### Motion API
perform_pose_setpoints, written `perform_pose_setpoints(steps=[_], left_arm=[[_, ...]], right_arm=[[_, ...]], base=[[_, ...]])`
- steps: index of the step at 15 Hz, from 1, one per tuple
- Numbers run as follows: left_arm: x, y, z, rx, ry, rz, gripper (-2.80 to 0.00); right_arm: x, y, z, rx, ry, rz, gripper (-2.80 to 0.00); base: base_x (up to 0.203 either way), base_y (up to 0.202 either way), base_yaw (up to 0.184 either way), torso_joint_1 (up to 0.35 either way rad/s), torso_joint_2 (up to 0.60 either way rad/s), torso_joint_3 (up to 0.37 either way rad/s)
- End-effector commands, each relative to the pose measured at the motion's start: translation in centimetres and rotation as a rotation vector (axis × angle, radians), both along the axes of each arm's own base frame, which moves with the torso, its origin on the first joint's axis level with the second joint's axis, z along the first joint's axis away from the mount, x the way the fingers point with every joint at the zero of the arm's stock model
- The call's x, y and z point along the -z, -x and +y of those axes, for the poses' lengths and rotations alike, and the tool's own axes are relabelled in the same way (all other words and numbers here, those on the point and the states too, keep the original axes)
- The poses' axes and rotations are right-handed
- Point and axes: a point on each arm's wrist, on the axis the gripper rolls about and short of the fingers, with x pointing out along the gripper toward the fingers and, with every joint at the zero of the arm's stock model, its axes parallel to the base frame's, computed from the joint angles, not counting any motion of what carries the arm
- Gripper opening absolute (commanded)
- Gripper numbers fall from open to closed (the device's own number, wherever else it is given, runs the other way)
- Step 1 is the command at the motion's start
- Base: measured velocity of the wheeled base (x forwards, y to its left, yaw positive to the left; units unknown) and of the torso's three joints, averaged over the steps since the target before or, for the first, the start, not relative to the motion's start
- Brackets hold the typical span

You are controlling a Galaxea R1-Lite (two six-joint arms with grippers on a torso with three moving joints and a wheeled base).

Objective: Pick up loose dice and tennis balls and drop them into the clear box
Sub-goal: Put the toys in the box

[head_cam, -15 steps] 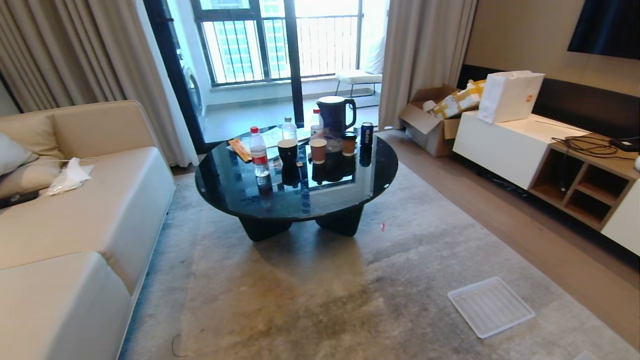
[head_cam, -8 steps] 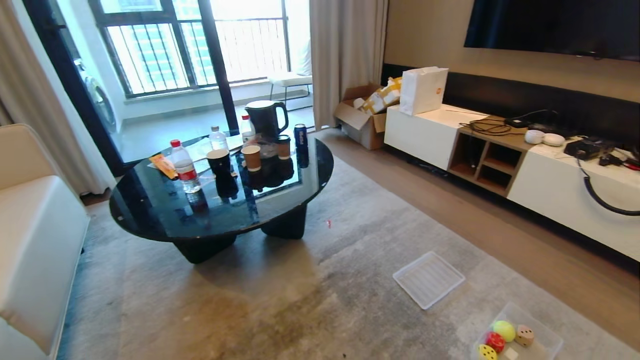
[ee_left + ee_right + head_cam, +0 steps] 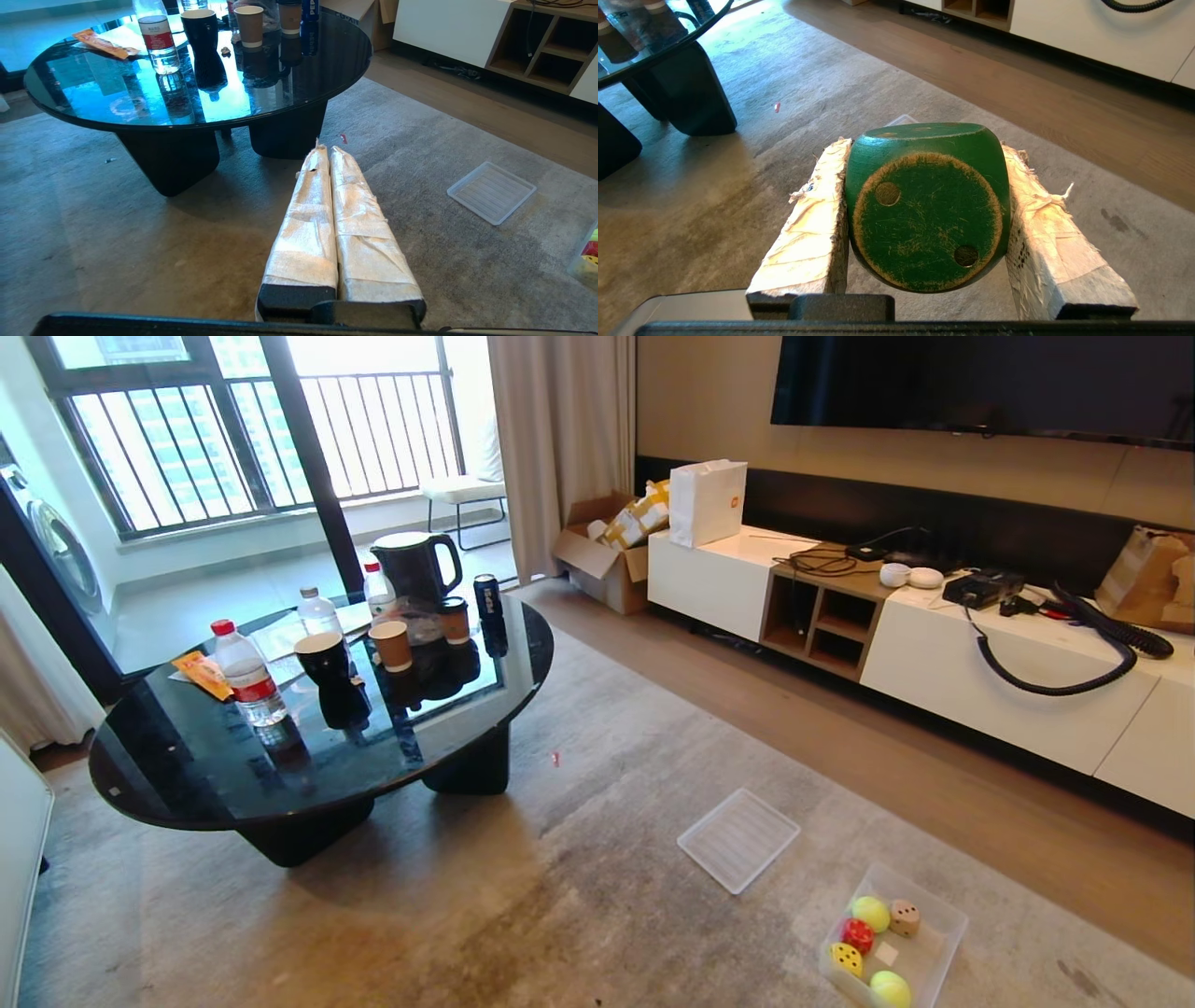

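Note:
A green die (image 3: 927, 205) with two dots facing the camera sits clamped between the padded fingers of my right gripper (image 3: 927, 148), held above the carpet. The clear box (image 3: 936, 952) stands on the carpet at the lower right of the head view. Inside it lie two tennis balls (image 3: 870, 913), a tan die (image 3: 904, 917), a red die (image 3: 857, 934) and a yellow die (image 3: 848, 959). My left gripper (image 3: 328, 151) is shut with nothing in it, and the box's edge (image 3: 586, 261) shows off to its side. Neither arm appears in the head view.
A flat ridged clear tray (image 3: 738, 839) lies on the carpet just beyond the box. A round black glass table (image 3: 168, 775) with bottles, cups and a kettle stands to the left. A long white cabinet (image 3: 934, 663) lines the right wall, with a cardboard box (image 3: 597, 565) at its far end.
The whole head view has swung to the right: the sofa has slid out on the left, and the clear box with its dice and balls has come into view.

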Motion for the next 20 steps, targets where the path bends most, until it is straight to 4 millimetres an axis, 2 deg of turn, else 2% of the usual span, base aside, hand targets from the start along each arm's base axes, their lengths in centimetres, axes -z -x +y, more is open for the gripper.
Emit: perform_pose_setpoints(steps=[1, 20], left_arm=[[0.00, 0.00, 0.00, 0.000, 0.000, 0.000, -2.80], [0.00, 0.00, 0.00, -0.001, 0.003, 0.000, -2.80]], right_arm=[[0.00, 0.01, 0.00, -0.001, 0.000, 0.000, -2.80], [0.00, 0.01, 0.00, -0.001, 0.000, 0.000, -2.80]], base=[[0.000, 0.000, 0.000, 0.000, 0.00, 0.000], [0.000, 0.000, 0.000, 0.003, 0.00, -0.179]])
